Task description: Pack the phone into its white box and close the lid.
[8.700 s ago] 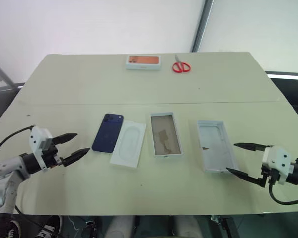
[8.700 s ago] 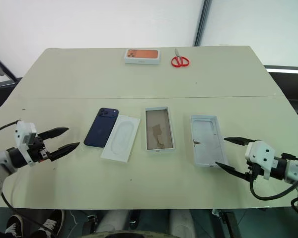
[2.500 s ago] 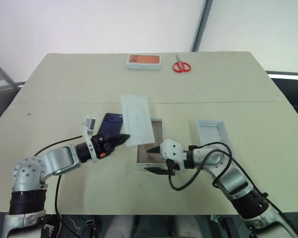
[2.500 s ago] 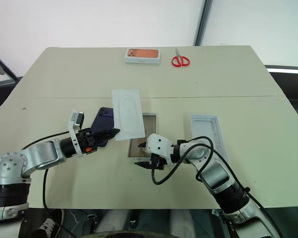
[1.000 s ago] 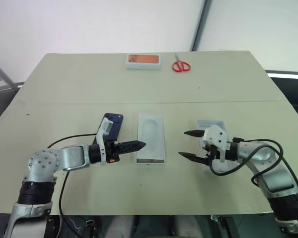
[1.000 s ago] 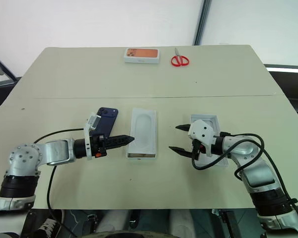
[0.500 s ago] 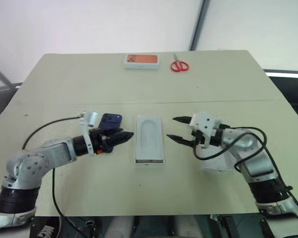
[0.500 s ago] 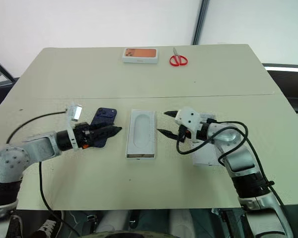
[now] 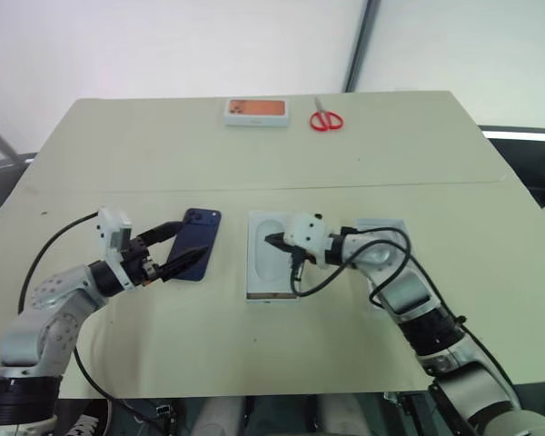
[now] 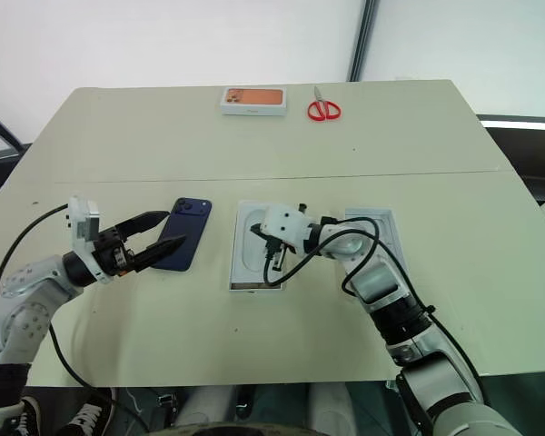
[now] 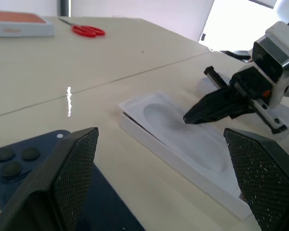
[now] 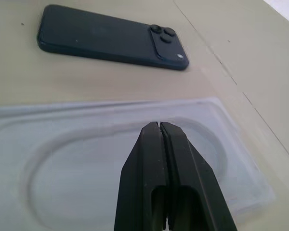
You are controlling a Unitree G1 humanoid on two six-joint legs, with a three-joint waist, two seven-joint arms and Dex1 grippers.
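The dark blue phone (image 9: 201, 245) lies flat, back up, left of the white box (image 9: 273, 294). A flat white insert (image 9: 271, 259) with an oval recess lies on top of the box and hides its floor. My left gripper (image 9: 193, 239) is open at the phone's left edge, with a fingertip (image 11: 73, 169) over the phone (image 11: 19, 161). My right gripper (image 12: 159, 127) is shut with nothing in it, and its tip hangs just above the insert's (image 12: 101, 159) recess. The lid (image 9: 392, 238) lies open side up right of the box, partly behind my right arm.
A white box with an orange picture (image 9: 255, 111) and red scissors (image 9: 325, 119) lie at the table's far edge. A seam (image 9: 454, 184) crosses the table beyond the phone and box. Cables hang from both wrists.
My right gripper has swung left from near the lid to over the insert and has shut. My left gripper has drawn back to the left and rolled, staying open beside the phone.
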